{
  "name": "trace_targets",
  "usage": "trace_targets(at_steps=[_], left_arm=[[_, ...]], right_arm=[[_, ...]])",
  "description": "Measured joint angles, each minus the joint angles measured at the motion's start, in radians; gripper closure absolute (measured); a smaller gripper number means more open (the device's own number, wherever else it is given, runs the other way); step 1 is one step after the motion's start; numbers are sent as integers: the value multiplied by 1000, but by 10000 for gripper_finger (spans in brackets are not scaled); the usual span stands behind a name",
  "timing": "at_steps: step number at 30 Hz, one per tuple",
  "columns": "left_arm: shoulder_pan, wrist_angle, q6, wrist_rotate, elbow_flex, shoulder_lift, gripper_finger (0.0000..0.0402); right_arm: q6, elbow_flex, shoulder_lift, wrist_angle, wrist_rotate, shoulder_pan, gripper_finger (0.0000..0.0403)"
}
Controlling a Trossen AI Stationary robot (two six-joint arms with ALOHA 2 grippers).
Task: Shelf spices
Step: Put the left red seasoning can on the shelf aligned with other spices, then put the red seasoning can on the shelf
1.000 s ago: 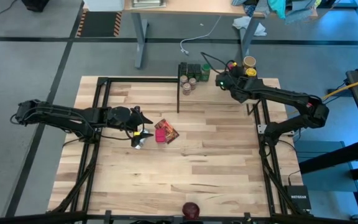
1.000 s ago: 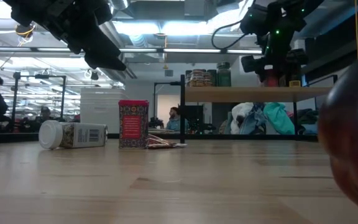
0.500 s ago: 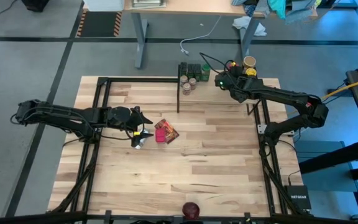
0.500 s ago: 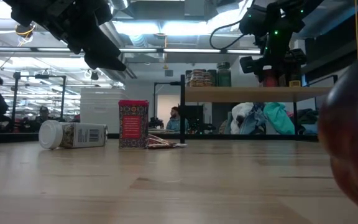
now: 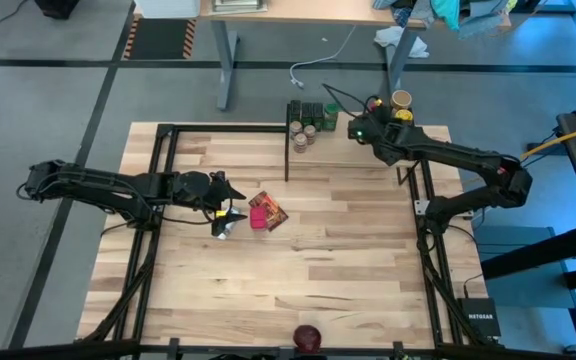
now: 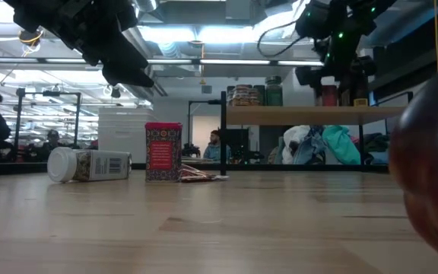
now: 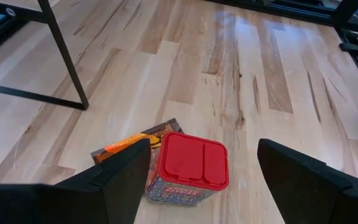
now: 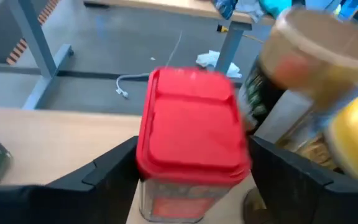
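**Red-lidded tin flanked by the right pincer on the shelf; left pincer held wide above the counter**

The counter (image 5: 298, 270) is seen from above as a broad pale plank top, with the shelf (image 5: 368, 150) at its far edge, a narrow light-wood board on thin black posts. The right pincer (image 5: 360, 128) is held over that board, and its fingers (image 8: 114, 165) are seen standing apart on either side of a red-lidded tin (image 8: 191, 149), which is upright on the wood; whether the pads touch the tin cannot be told. Just beyond this pincer a tan-lidded jar (image 5: 401, 99) and a yellow-lidded jar (image 5: 404, 116) are found, and to its other side a cluster of small jars (image 5: 306, 122) is grouped at the shelf's end. The left pincer (image 5: 226, 211) is held above the middle of the counter with its fingers (image 7: 120, 174) spread wide, nothing between them. Directly below and ahead of it a second red-lidded tin (image 7: 188, 168) is standing, touching a flat orange-red packet (image 7: 129, 142) lying behind it. Beside that tin a white-capped bottle (image 6: 90, 164) is lying on its side
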State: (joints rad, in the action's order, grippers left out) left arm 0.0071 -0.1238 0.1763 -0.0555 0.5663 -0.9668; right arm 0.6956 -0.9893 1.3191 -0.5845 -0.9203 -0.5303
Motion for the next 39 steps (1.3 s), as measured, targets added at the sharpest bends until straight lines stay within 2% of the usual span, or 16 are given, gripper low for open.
trace_targets(at_steps=[6, 11, 18, 23, 27, 34, 39], left_arm=[[0, 0, -9, 0, 0, 0, 112], [0, 0, -9, 0, 0, 0, 112], [0, 3, -26, 0, 0, 0, 112], [1, 5, -26, 0, 0, 0, 112], [1, -1, -22, 0, 0, 0, 112], [1, -2, -24, -1, -33, -10, 112], [6, 6, -53, -4, -62, -11, 112]], right_arm=[[-103, -90, -82, -25, -13, 46, 112], [-203, -188, -133, -49, -1, 151, 112], [-280, -213, -130, 37, 201, 418, 112], [-281, -140, -38, 150, 235, 610, 112], [-284, -86, 71, 297, 267, 704, 112], [-330, -71, 313, 478, 312, 763, 112], [-354, -71, 430, 609, 331, 766, 112]])
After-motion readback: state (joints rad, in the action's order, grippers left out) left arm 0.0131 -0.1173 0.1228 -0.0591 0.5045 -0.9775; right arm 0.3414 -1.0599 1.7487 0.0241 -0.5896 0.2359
